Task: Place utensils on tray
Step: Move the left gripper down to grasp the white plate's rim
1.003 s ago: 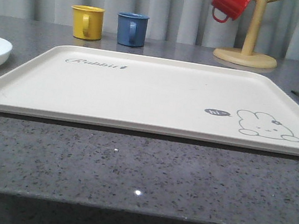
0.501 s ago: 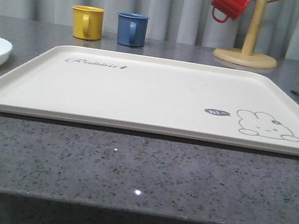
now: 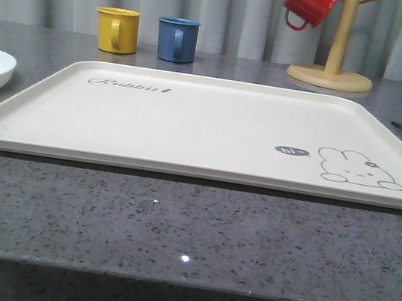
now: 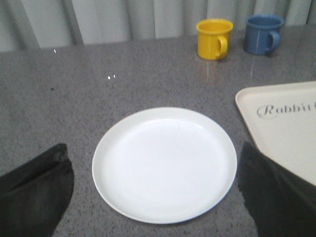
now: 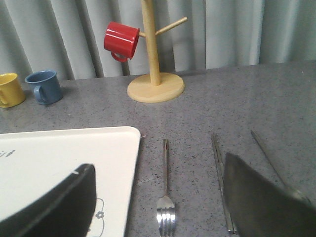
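Left claw hangs spread wide, its dark fingers straddling the round shallow white plate on the speckled grey counter. Right claw gapes open too: the silver metal fork lies between its fingers, the flat metal chopsticks beside one, and the cream-white rectangular rabbit tray passes under the other.
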`<state>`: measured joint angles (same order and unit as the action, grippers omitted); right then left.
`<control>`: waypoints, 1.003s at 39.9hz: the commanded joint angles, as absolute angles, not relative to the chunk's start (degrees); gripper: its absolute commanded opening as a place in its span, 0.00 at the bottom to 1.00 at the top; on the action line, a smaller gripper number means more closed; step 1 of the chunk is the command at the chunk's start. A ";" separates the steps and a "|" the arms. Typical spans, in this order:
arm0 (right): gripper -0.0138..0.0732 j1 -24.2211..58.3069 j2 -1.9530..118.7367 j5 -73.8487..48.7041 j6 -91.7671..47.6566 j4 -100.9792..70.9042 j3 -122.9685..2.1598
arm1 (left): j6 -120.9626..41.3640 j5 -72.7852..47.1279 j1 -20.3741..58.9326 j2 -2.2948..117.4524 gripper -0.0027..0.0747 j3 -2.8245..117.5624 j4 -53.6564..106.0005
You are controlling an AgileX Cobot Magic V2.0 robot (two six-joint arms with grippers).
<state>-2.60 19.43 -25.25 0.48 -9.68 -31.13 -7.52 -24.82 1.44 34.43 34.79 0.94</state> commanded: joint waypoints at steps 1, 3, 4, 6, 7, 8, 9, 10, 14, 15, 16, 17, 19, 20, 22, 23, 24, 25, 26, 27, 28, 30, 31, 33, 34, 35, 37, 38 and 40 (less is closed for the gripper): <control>0.80 -2.92 20.33 -20.79 0.31 -9.93 -33.20 | -7.35 -28.83 1.42 40.40 0.86 41.68 1.67; 0.80 -2.92 20.33 -20.79 0.31 -9.93 -33.20 | -10.03 -34.10 1.42 45.21 0.86 45.20 1.87; 0.80 -2.92 20.33 -20.79 0.31 -9.93 -33.20 | -11.79 -36.81 1.42 47.11 0.86 46.74 2.49; 0.80 -2.92 20.33 -20.79 0.31 -9.93 -33.20 | -14.44 -40.05 1.42 50.19 0.86 49.76 4.07; 0.80 -2.92 20.33 -20.79 0.31 -9.93 -33.20 | -16.00 -41.21 1.54 51.57 0.86 50.79 4.91; 0.80 -2.92 20.33 -20.79 0.31 -9.93 -33.20 | -17.44 -43.10 1.82 53.81 0.86 52.16 5.99; 0.80 -2.92 20.33 -20.79 0.31 -9.93 -33.20 | -18.55 -44.25 2.26 55.13 0.86 53.51 6.30; 0.80 -2.92 20.33 -20.79 0.31 -9.93 -33.20 | -19.28 -45.85 2.65 56.89 0.86 54.86 6.46; 0.80 -2.92 20.33 -20.79 0.31 -9.93 -33.20 | -22.12 -51.38 4.98 63.03 0.86 59.11 6.03; 0.80 -2.92 20.33 -20.79 0.31 -9.93 -33.20 | -22.13 -52.45 5.30 64.36 0.86 59.91 5.81; 0.80 -2.92 20.33 -20.79 0.31 -9.93 -33.20 | -22.21 -53.73 6.21 66.06 0.86 60.90 5.56; 0.80 -2.92 20.33 -20.79 0.31 -9.93 -33.20 | -22.25 -54.91 6.76 67.74 0.86 61.80 5.10; 0.80 -2.92 20.33 -20.79 0.31 -9.93 -33.20 | -22.34 -56.59 8.09 70.19 0.86 63.05 4.01; 0.80 -2.92 20.33 -20.79 0.31 -9.93 -33.20 | -22.34 -57.72 8.82 72.11 0.86 63.79 3.05; 0.80 -2.92 20.33 -20.79 0.31 -9.93 -33.20 | -22.34 -58.70 9.88 74.62 0.86 64.99 1.59; 0.80 -2.92 20.33 -20.79 0.31 -9.93 -33.20 | -22.34 -58.93 10.38 75.61 0.86 65.33 1.09; 0.80 -2.92 20.33 -20.79 0.31 -9.93 -33.20 | -22.34 -59.07 10.59 76.81 0.86 65.71 0.43; 0.80 -2.92 20.33 -20.79 0.31 -9.93 -33.20 | -22.34 -59.21 10.98 77.94 0.86 66.02 0.00; 0.80 -2.92 20.33 -20.79 0.31 -9.93 -33.20 | -22.34 -59.21 11.01 78.97 0.86 66.13 0.00; 0.80 -2.92 20.33 -20.79 0.31 -9.93 -33.20 | -22.34 -59.21 11.01 79.68 0.86 66.24 0.00; 0.80 -2.92 20.33 -20.79 0.31 -9.93 -33.20 | -22.34 -59.21 11.01 80.37 0.86 66.38 0.00; 0.80 -2.92 20.33 -20.79 0.31 -9.93 -33.20 | -22.34 -59.21 11.01 81.83 0.86 66.37 0.00; 0.80 -2.92 20.33 -20.79 0.31 -9.93 -33.20 | -22.34 -59.21 11.01 82.56 0.86 66.37 0.00; 0.80 -2.92 20.33 -20.79 0.31 -9.93 -33.20 | -22.34 -59.21 11.01 83.73 0.86 66.37 0.00; 0.80 -2.92 20.33 -20.79 0.31 -9.93 -33.20 | -22.34 -59.21 11.01 84.27 0.86 66.37 0.00; 0.80 -2.92 20.33 -20.79 0.31 -9.93 -33.20 | -22.34 -59.21 11.01 84.64 0.86 66.37 0.00; 0.80 -2.92 20.33 -20.79 0.31 -9.93 -33.20 | -22.34 -59.21 11.01 85.31 0.82 66.37 0.00; 0.80 -2.92 20.33 -20.79 0.31 -9.93 -33.20 | -22.34 -59.21 11.01 85.45 0.80 66.37 0.00; 0.80 -2.92 20.33 -20.79 0.31 -9.93 -33.20 | -22.34 -59.21 11.01 85.45 0.73 66.37 0.00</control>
<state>-2.60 19.43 -25.25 0.48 -9.68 -31.13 -22.38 -59.95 10.59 86.99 64.52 0.00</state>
